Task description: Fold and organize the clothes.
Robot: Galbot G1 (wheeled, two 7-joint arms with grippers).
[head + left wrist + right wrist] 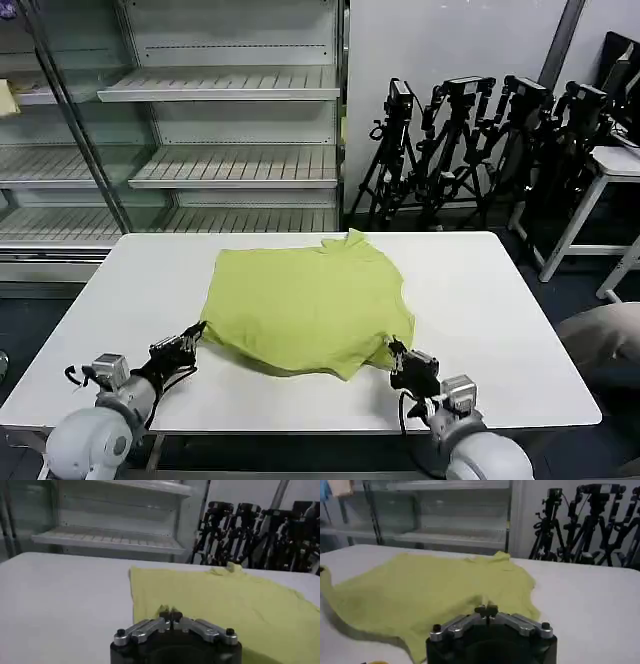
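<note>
my left gripper [196, 333] and right gripper [394, 349] each pinch a near corner of the lime t-shirt [305, 300], fingers closed, on the white tabletop [500, 300].

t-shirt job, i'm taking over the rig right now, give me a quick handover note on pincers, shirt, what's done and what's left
Left pincer: shut on the near left corner of the T-shirt, raised over the table.
Right pincer: shut on the near right corner of the shirt, also raised at the near edge.
T-shirt: lies mostly spread on the white table, roughly in the middle, plain side up; the near hem is slightly raised between the two pincers, and a bit of fabric sticks up at the far edge.
Done: both near corners gripped.
Left: no neat fold shows yet; fold the shirt, then tidy it.
</note>
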